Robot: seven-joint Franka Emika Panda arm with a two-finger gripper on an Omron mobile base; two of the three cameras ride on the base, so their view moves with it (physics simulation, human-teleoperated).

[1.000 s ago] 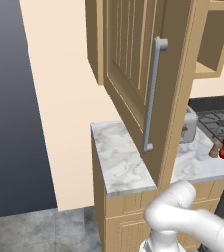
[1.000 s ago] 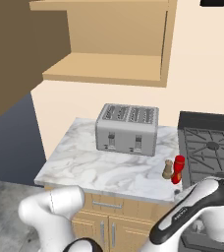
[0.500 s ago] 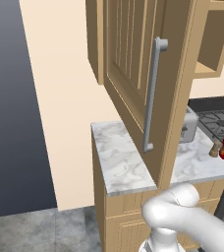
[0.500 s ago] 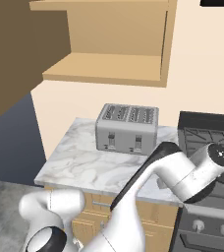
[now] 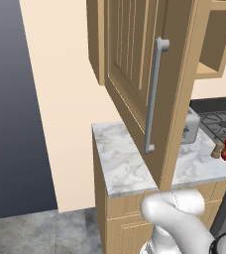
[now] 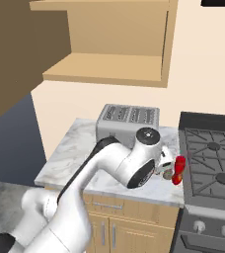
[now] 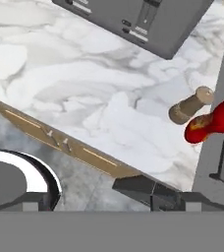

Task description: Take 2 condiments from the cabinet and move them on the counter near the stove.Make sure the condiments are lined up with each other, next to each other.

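The tan wooden knob-topped shaker (image 7: pixel 191 105) and small red bottle (image 7: pixel 213 123) stand touching on the white veined marble counter (image 7: pixel 84 88) beside the black stove (image 6: pixel 213 158). The gripper (image 7: pixel 92 189) hangs wide open and empty; a careless swing could topple them.

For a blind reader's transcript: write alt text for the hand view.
Looking down on a white marble counter, a tan wooden shaker and a red bottle stand side by side near its right edge, beside the stove. A grey toaster sits at the top, and the counter's wooden front edge runs diagonally below.
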